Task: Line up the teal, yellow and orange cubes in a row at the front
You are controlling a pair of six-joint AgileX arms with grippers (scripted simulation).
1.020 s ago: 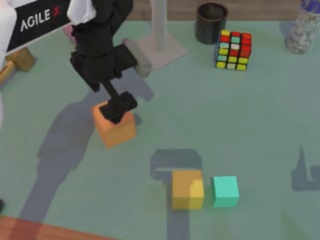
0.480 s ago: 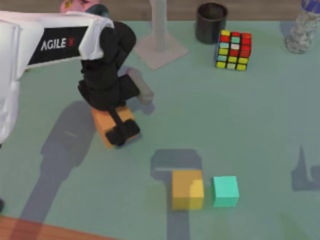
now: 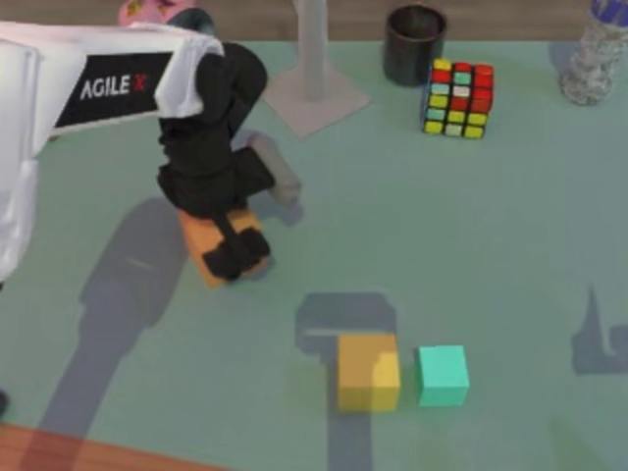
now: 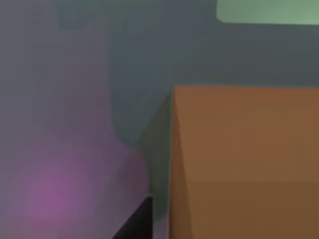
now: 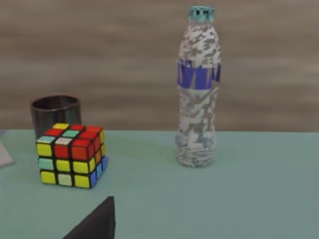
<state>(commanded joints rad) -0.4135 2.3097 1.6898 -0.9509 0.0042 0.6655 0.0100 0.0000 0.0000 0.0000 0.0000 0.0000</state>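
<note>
Teal table (image 3: 510,255), left gripper (image 3: 235,250) over orange cube (image 3: 201,245), open room in front

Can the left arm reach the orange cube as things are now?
Probably yes: the left gripper is already down over the orange cube, with nothing between them. The yellow cube and teal cube sit clear of it.

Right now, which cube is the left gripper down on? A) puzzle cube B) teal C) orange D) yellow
C: in the top view the left gripper sits down over the orange cube, while the yellow cube and teal cube stand side by side at the front.
</note>
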